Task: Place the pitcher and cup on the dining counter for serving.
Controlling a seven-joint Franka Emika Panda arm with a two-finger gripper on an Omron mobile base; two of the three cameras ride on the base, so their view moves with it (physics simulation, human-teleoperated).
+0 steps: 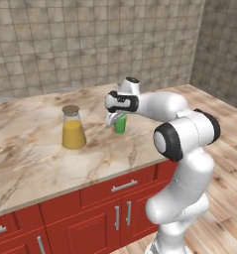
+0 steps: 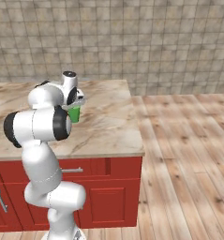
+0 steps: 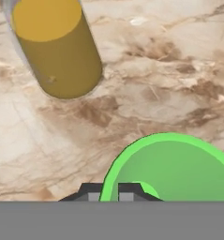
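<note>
The pincer (image 1: 113,119) hangs over the worktop (image 1: 35,158), pointing down, and its jaws are clamped on the rim of the green cup (image 1: 120,124). In the hand view the two dark fingertips (image 3: 91,191) sit either side of the cup's (image 3: 179,171) near wall, one outside and one inside, with the bright green rim running between them. From the right base camera the pincer (image 2: 78,104) shows just above the cup (image 2: 74,114), partly behind the arm's dark elbow joint.

The cup stands upright at or just above the marble surface; whether its base touches the stone cannot be told from these angles. It is toward the right end of the worktop in the left base view, a little back from the front edge.

To the cup's left in that view, apart from it and not touching, stands the pitcher (image 1: 73,127): a clear cone-shaped glass with yellow-orange liquid and a round brown lid, upright on the worktop. The hand view catches the pitcher (image 3: 55,47) at its upper left, with bare veined marble between it and the cup.

The worktop (image 2: 108,131) is beige-brown marble over red cabinet doors (image 1: 95,218) with silver handles. Grey tiled walls (image 1: 90,44) rise behind it, and a wooden plank floor (image 2: 188,154) lies beyond its right end.
</note>
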